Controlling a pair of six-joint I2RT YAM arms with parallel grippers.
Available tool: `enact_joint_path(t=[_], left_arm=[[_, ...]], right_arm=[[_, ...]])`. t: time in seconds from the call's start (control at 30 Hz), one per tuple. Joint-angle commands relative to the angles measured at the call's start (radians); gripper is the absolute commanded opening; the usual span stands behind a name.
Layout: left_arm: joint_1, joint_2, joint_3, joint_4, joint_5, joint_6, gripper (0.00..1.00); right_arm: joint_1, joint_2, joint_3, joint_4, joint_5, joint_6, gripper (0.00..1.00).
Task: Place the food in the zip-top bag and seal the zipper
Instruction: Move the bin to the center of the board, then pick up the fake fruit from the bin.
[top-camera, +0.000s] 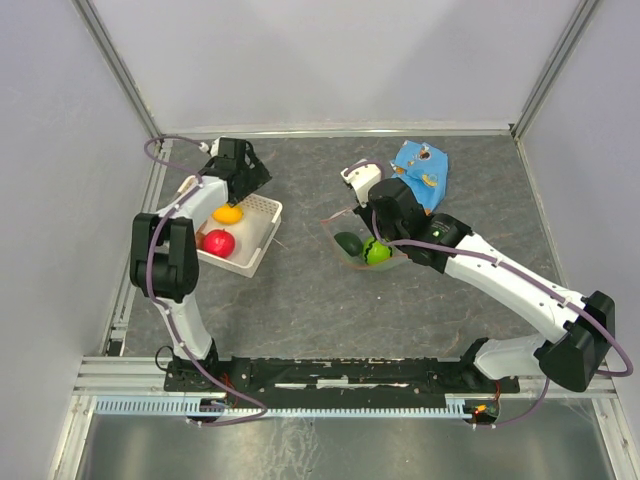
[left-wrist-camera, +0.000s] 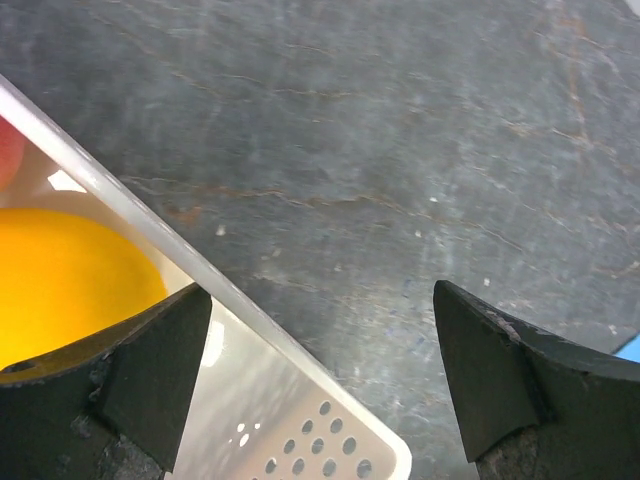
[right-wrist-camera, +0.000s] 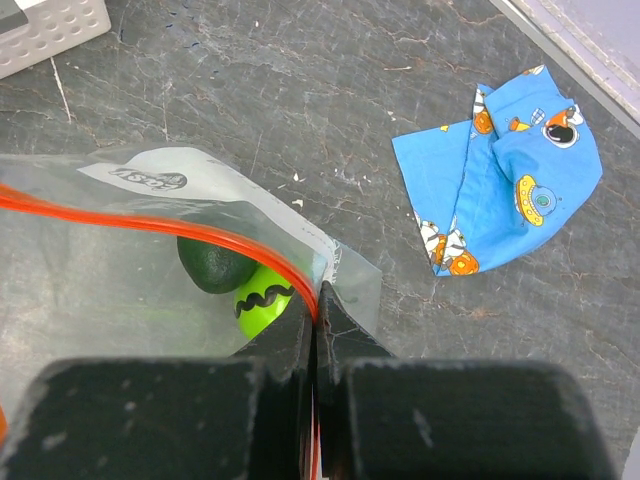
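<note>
The clear zip-top bag (right-wrist-camera: 110, 270) lies on the grey table with a white label near its mouth. Inside it sit a bright green fruit with a dark zigzag (right-wrist-camera: 262, 300) and a dark green one (right-wrist-camera: 213, 265). My right gripper (right-wrist-camera: 318, 308) is shut on the red-orange zipper (right-wrist-camera: 150, 225) at the bag's right corner. A yellow-orange fruit (top-camera: 228, 214) and a red one (top-camera: 219, 242) lie in the white basket (top-camera: 262, 240). My left gripper (left-wrist-camera: 320, 385) is open above the basket's far rim (left-wrist-camera: 130, 215), nothing between its fingers, with the yellow fruit (left-wrist-camera: 70, 280) beside its left finger.
A blue printed cloth (top-camera: 422, 172) lies at the back right, just beyond the right wrist. Pale walls and a metal frame close in the table on three sides. The basket stands close to the left wall.
</note>
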Motion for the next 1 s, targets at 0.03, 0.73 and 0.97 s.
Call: enact_joint_path(t=[0.03, 0.73, 0.97], left_arm=[[-0.018, -0.03, 0.064, -0.005, -0.003, 0.034, 0.97], [0.002, -0.308, -0.03, -0.495, -0.337, 0.134, 1.0], [0.073, -0.273, -0.118, -0.475, -0.22, 0.178, 1.0]], right_arm=[[-0.005, -0.004, 0.034, 0.026, 0.027, -0.007, 0.03], [-0.006, -0.015, 0.034, 0.025, -0.005, 0.007, 0.03], [-0.006, -0.017, 0.034, 0.026, -0.014, 0.01, 0.03]])
